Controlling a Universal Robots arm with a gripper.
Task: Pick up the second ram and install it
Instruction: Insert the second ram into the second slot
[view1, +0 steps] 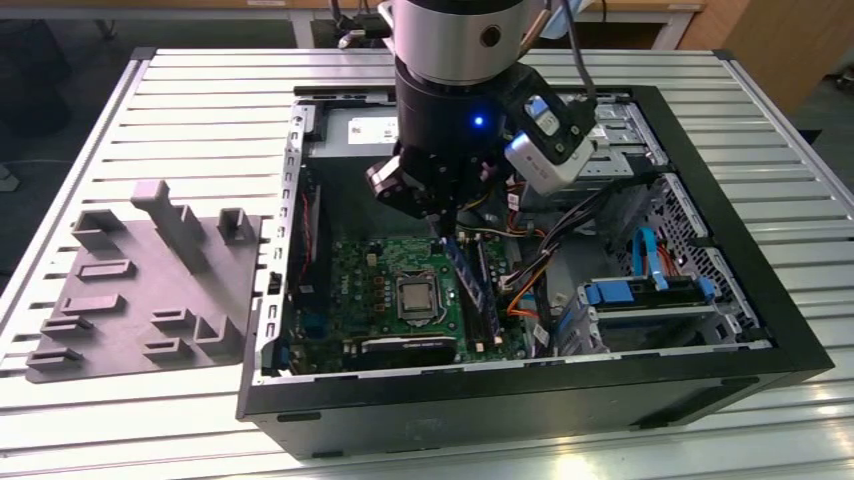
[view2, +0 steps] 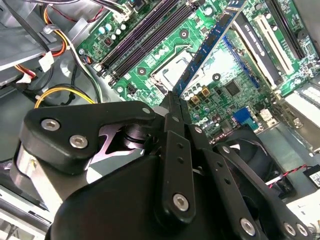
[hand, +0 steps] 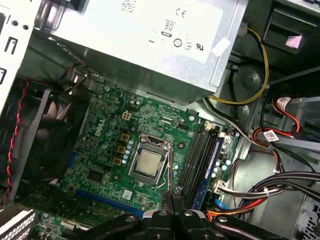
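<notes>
As hand clamps second ram, power-supply sticker bears print.

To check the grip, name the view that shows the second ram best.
The second wrist view: the second ram stretches lengthwise from the fingers gripping it. The exterior view gives a slim strip below them; in the first wrist view I cannot make it out.
</notes>
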